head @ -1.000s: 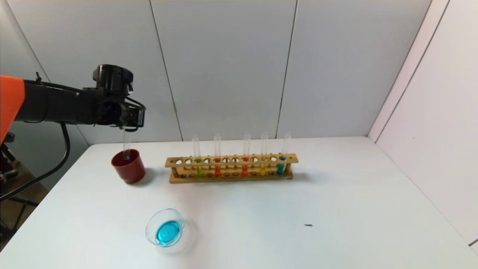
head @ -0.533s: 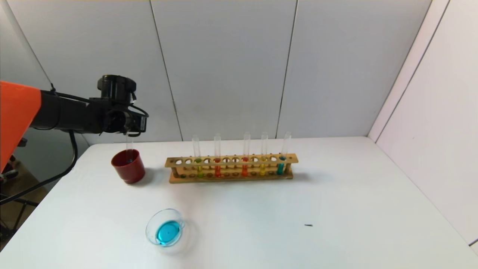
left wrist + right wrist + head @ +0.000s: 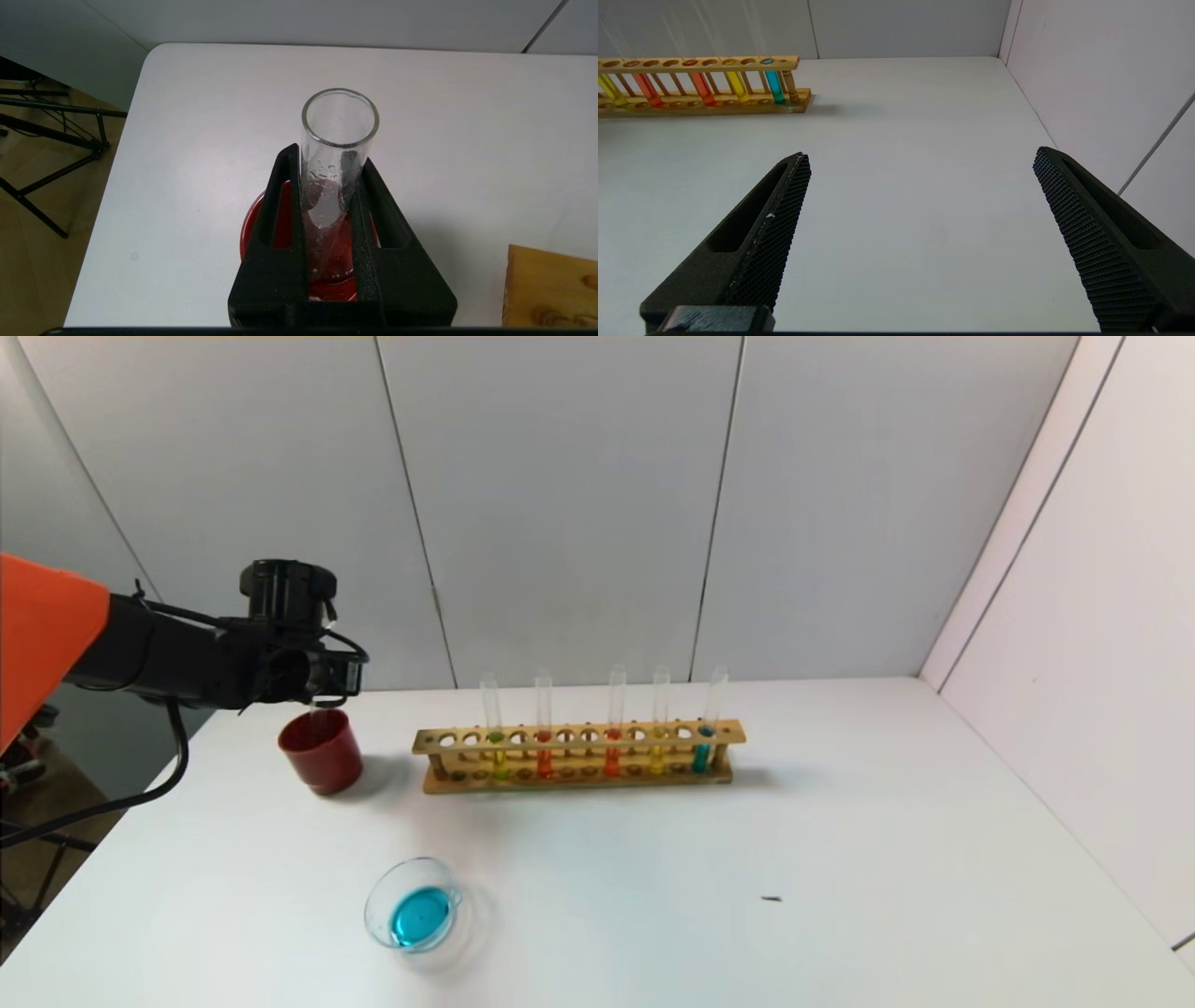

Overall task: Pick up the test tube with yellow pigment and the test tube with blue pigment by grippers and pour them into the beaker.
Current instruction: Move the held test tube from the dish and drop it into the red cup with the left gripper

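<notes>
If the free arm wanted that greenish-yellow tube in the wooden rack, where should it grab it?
Grip the yellow tube on its bare glass above the rack, coming from the front, then lift straight up: it stands upright in a hole, its lower half behind the rails, with neighbouring tubes alongside.

Laboratory bench setting, indicated by wooden test-tube rack [image 3: 579,752] of coloured liquids, glass beaker [image 3: 414,915], white table [image 3: 840,859] and plain partition panels [image 3: 560,504].

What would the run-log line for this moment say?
left gripper: shut on empty test tube, its lower end inside red cup | right gripper: open, idle | beaker: holds blue liquid
</notes>
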You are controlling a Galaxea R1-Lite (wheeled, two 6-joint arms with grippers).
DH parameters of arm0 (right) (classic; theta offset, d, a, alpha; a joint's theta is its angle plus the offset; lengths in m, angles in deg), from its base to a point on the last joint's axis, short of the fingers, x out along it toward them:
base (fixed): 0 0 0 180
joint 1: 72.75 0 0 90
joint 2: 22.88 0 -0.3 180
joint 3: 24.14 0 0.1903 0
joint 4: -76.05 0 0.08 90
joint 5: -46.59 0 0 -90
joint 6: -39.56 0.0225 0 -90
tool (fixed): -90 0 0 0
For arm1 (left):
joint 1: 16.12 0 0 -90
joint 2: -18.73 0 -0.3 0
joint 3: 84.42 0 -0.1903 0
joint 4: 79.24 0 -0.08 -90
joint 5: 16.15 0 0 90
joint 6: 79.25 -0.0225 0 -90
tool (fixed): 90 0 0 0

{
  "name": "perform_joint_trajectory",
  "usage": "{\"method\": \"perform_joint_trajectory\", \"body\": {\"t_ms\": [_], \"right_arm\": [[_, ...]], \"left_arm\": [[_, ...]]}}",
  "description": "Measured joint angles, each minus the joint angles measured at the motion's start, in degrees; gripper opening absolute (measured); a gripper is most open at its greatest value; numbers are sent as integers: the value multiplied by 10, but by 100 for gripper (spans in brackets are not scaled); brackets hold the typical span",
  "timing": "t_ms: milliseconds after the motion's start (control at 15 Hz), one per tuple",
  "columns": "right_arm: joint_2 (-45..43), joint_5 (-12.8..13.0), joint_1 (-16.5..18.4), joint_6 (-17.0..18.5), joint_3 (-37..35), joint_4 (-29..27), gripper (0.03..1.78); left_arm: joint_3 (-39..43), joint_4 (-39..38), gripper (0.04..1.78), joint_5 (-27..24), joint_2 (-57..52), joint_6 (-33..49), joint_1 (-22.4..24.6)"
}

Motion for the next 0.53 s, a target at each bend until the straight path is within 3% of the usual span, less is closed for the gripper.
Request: {"method": "perform_joint_trajectory", "body": {"t_ms": [267,533], "right_arm": [[0,0,0,0,0,0,174],[0,0,0,0,0,0,174]], "left_arm": [[35,-35,46,0,-13,-3,3],[44,-35,102,0,-29,-8,1]]}}
